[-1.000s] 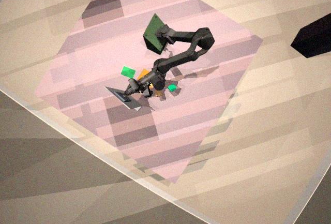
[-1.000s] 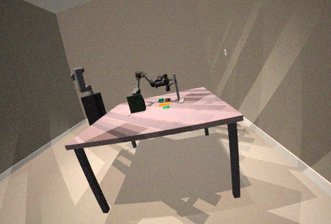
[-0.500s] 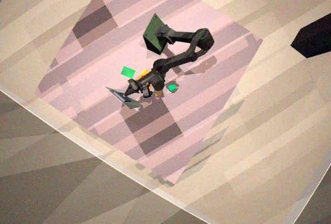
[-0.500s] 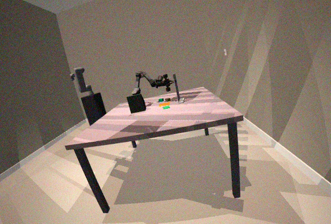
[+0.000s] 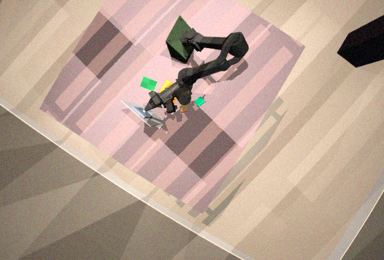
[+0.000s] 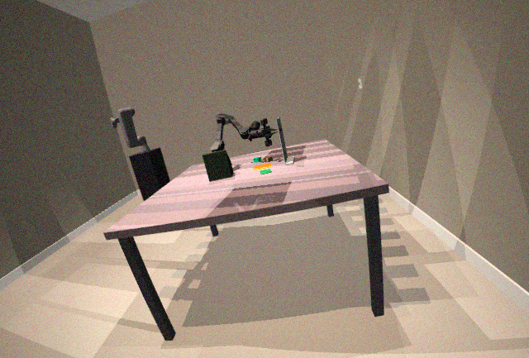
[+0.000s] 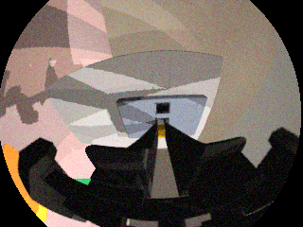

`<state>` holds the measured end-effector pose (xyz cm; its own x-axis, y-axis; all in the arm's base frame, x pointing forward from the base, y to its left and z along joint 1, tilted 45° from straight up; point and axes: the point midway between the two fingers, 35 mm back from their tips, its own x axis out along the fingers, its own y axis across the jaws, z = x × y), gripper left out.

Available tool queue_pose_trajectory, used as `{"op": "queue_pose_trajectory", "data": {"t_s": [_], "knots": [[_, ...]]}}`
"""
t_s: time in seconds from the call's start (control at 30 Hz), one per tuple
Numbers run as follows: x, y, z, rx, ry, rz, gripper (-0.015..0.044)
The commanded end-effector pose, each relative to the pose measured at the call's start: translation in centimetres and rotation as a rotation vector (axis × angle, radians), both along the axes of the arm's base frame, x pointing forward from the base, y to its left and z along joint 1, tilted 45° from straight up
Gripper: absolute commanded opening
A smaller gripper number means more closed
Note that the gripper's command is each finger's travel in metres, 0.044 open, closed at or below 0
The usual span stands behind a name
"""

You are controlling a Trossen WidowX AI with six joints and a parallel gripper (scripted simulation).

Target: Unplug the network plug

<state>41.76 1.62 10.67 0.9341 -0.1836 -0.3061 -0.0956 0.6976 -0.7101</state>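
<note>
The upright grey panel (image 5: 157, 121) (image 6: 282, 142) (image 7: 189, 66) carries a blue-grey socket block (image 7: 186, 113) with a dark opening (image 7: 163, 108) above the plug's place. My gripper (image 5: 145, 110) (image 6: 275, 131) (image 7: 160, 126) is shut on the plug, close in front of the block. A narrow yellow part of the plug (image 7: 161, 130) shows between the fingertips. The fingers hide most of the plug and its tab; how far it sits in the socket cannot be told. A flat green patch (image 5: 149, 83) (image 6: 265, 171) lies on the table; whether it is the marked square is unclear.
A yellow and orange piece (image 5: 165, 86) (image 6: 262, 167) lies near the arm, partly under it in the top view. A teal block (image 5: 199, 101) (image 6: 257, 159) and a brown block (image 5: 183, 108) (image 6: 268, 159) lie nearby. A dark green box (image 5: 179, 33) (image 6: 217, 166) stands by the arm's base.
</note>
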Motion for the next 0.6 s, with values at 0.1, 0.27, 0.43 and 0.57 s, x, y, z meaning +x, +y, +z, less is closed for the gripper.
{"op": "queue_pose_trajectory", "data": {"t_s": [0.1,0.27,0.43,0.57], "knots": [[-0.59,0.02,0.04,-0.004,0.004,0.001,0.0000],[-0.87,0.04,0.09,-0.004,0.004,0.001,0.0000],[-1.16,0.05,0.14,-0.004,0.004,0.001,0.0000],[-1.38,0.06,0.18,-0.004,0.004,0.001,0.0000]]}}
